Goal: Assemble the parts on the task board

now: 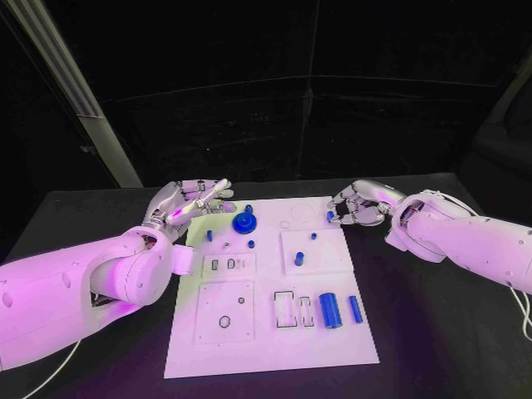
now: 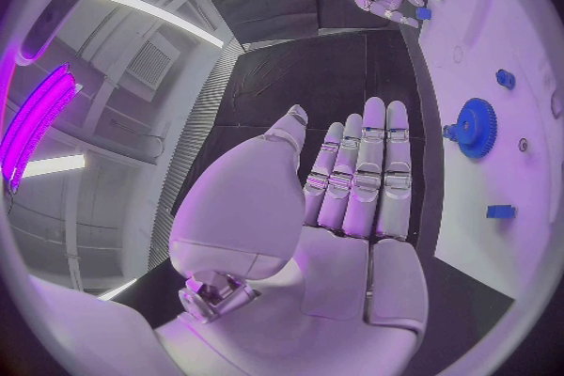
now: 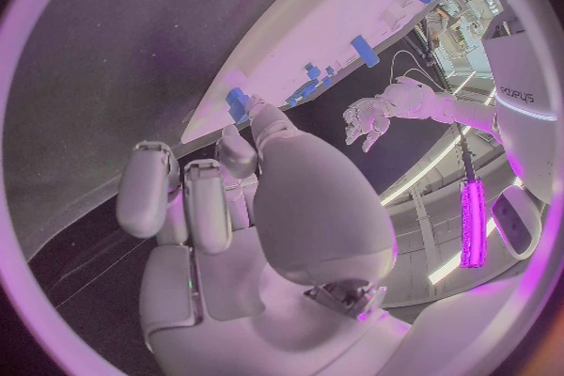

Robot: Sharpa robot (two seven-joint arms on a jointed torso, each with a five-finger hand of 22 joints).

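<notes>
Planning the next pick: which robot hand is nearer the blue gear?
Left. The left robot hand hovers just beside the blue gear; the right robot hand is at the board's opposite edge.

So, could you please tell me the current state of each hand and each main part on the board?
left hand: open, fingers straight, holding nothing
right hand: fingertips on a small blue part at the task board edge
blue gear: on board
blue cylinder: lying flat

"sharpa" on left arm (image 3: 517,96)
</notes>
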